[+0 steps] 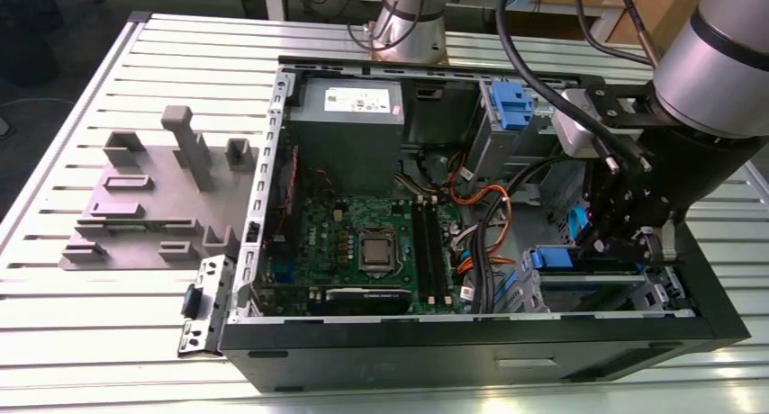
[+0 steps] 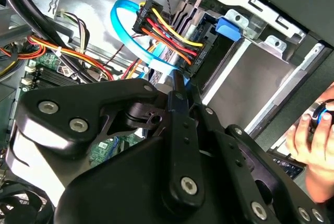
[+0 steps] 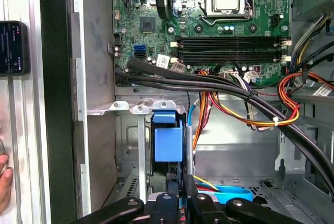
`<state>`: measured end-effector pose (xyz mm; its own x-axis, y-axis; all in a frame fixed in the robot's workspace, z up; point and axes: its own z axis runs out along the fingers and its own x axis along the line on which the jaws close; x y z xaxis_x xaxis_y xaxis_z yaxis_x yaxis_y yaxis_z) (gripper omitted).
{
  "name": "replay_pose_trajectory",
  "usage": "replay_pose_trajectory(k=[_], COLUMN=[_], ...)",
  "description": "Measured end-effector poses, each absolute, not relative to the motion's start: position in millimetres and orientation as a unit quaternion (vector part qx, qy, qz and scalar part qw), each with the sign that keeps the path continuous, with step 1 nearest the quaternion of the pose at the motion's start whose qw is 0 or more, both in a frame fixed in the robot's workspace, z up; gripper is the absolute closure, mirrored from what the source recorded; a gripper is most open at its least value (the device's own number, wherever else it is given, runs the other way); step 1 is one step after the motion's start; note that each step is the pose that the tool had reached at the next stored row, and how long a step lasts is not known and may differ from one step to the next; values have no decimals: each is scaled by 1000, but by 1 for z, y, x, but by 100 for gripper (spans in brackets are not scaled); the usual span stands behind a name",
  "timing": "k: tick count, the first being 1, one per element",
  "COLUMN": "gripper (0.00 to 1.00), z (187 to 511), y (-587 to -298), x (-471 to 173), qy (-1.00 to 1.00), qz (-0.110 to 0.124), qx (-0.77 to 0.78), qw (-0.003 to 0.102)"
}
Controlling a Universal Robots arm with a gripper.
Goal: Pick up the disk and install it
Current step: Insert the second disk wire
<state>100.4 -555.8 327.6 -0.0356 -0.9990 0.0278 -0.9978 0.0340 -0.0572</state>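
Observation:
In the exterior view my gripper [image 1: 615,238] reaches down into the drive bay at the open computer case's [image 1: 258,328] right end. The disk [image 3: 168,136] stands on edge in that bay, and in the first wrist view I see mainly its blue rail between the bay's metal walls. Its blue edge [image 1: 554,257] shows beside the gripper in the exterior view. My gripper [image 3: 177,199] sits right over it, fingers close together with a blue strip between them. The second wrist view shows the gripper [image 2: 177,85] narrowed onto that strip near a cable plug [image 2: 172,44].
Thick black cables [image 3: 209,85] and orange, red and yellow wires [image 3: 292,106] cross the case near the bay. The motherboard [image 1: 373,243] fills the middle. A grey slotted holder block [image 1: 150,202] stands on the table at the exterior view's left. A person's hand [image 2: 313,130] is beside the case.

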Motion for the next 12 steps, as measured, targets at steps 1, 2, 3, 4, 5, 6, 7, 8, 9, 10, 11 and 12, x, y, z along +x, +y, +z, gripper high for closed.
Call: replay_pose_trajectory(k=[1,2,3,4,5,6,7,8,9,10,11,12], gripper=[83,83,83,76,76,76,76,76,76,76,76,76], z=[328,329,330,333,335,338,340,341,343,345,347,347], y=[-556,-556,-556,-556,-556,-556,-556,-556,-556,-556,-556,-556], x=[100,100,100,100,100,100,100,100,100,100,100,100], qy=[719,719,719,719,719,719,719,719,719,719,719,719], qz=[-30,-30,-30,-30,-30,-30,-30,-30,-30,-30,-30,-30], qx=[-694,-694,-694,-694,-694,-694,-694,-694,-694,-694,-694,-694], qw=[10,10,10,10,10,10,10,10,10,10,10,10])
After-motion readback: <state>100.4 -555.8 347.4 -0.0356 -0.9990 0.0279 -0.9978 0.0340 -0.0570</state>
